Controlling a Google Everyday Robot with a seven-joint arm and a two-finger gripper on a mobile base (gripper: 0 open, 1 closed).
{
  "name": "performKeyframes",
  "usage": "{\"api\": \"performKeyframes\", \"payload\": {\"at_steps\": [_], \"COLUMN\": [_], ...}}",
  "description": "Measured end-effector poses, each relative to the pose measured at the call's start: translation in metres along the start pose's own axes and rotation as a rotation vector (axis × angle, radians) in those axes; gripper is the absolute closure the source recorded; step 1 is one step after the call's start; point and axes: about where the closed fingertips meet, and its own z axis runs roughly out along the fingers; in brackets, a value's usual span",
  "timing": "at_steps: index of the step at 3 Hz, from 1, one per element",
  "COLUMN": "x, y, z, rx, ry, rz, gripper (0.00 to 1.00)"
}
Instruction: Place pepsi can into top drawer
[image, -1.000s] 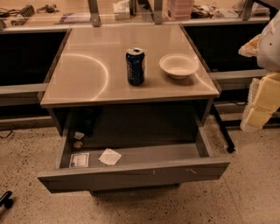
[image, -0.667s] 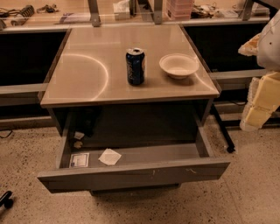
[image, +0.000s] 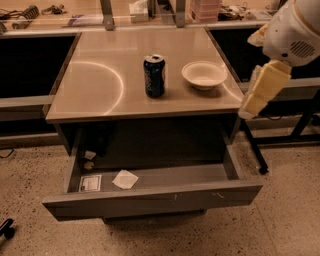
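The pepsi can (image: 154, 75), dark blue with a silver top, stands upright near the middle of the tabletop (image: 100, 75). The top drawer (image: 150, 200) is pulled out below the tabletop. Its grey floor holds a white paper scrap (image: 125, 179) and a label (image: 90, 183). My gripper (image: 261, 90) hangs off the table's right edge, to the right of the can and apart from it, holding nothing that I can see.
A white bowl (image: 204, 74) sits right of the can, between it and my gripper. Small bits lie in the drawer's back left corner (image: 89, 159). A cluttered shelf runs along the back (image: 140, 10). A black table leg (image: 255, 150) stands at the right on the speckled floor.
My arm and gripper have moved left, closer to the table's right edge. The can, bowl and drawer have not moved.
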Motion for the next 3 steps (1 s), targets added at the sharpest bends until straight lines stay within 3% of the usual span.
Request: {"api": "performKeyframes", "payload": {"at_steps": [1,2,3], "x": [-0.023,-0.033,-0.032], "y": [-0.027,-0.037,-0.035], "z": [0.026,0.034,0.033], "rx": [0.020,0.038,0.034], "ry": [-0.127,-0.176,-0.169], "rz": [0.026,0.038,0.035], "gripper": [0.00,0.00,0.00]}}
